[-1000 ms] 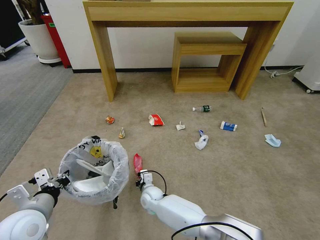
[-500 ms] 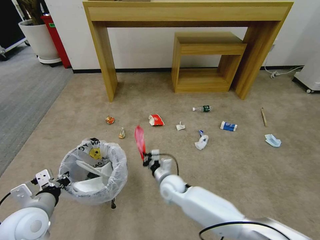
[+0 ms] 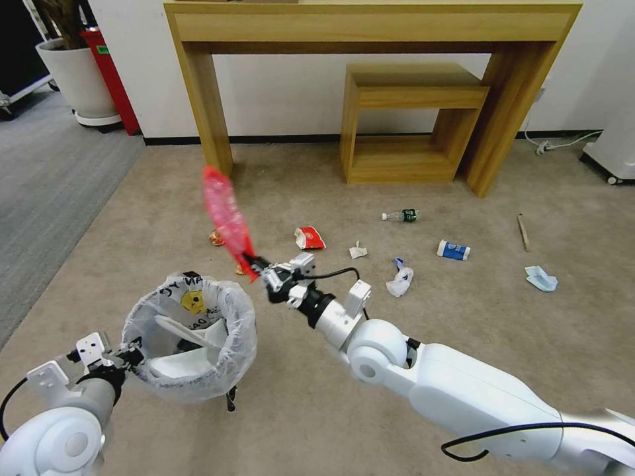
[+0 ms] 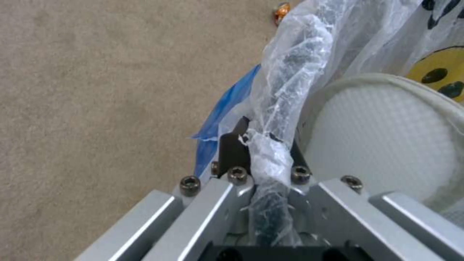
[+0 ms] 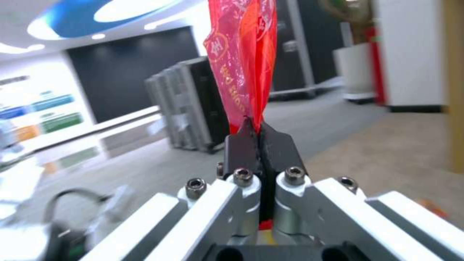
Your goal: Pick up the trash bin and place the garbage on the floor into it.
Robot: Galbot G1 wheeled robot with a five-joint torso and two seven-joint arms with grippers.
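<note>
right gripper [image 3: 256,264]: fingers clenched tight on the bottom tip of the red plastic bag [image 3: 223,210], which sticks up and away from them, off the floor

left gripper [image 3: 129,357]: fingers pinched on the rim of the trash bin [image 3: 192,337], liner bunched between them; a white slipper [image 4: 382,137] sits inside, right next to the fingers

risk: the bag isn't over the bin mouth yet, it's just beyond the rim. Let go now and I'd guess that floppy thing flutters onto the carpet. The rim grip looks thin too, so the liner could slip

floor [image 3: 463,317]: beige carpet; bottle [image 3: 402,215], blue-white carton [image 3: 454,250], blue mask [image 3: 541,278], stick [image 3: 523,232] and wrappers all well beyond the fingers

room: wooden console table [image 3: 370,33] against a white wall, potted plant [image 3: 76,73] in the corner
</note>
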